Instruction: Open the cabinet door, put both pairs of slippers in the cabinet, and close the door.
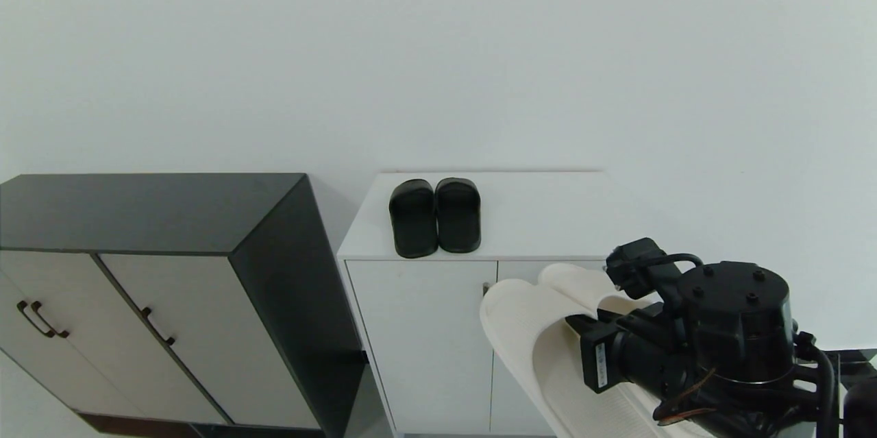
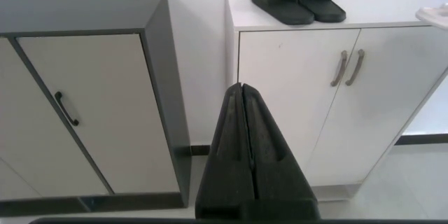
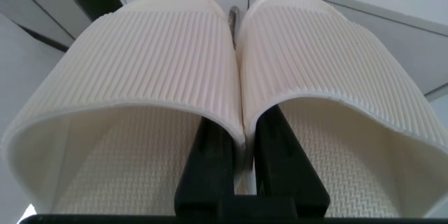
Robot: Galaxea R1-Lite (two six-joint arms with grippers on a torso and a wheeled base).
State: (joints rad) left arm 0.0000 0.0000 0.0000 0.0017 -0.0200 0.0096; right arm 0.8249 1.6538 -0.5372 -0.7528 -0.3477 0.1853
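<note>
A pair of black slippers (image 1: 434, 216) (image 2: 299, 0) lies side by side on top of the white cabinet (image 1: 425, 342) (image 2: 294, 105). Both of its doors are closed, with two metal handles (image 2: 348, 68) meeting in the middle. My right gripper (image 1: 582, 328) (image 3: 241, 161) is shut on a pair of white ribbed slippers (image 1: 527, 328) (image 3: 231, 63). It pinches their inner sides together and holds them in the air in front of the cabinet's right door. Lower down and back from the cabinets, my left gripper (image 2: 242, 87) is shut with nothing in it.
A dark cabinet with beige doors and dark handles (image 1: 157, 219) (image 2: 91, 105) stands close to the left of the white one. A plain white wall runs behind both. Light floor (image 2: 413, 182) lies in front of the white cabinet.
</note>
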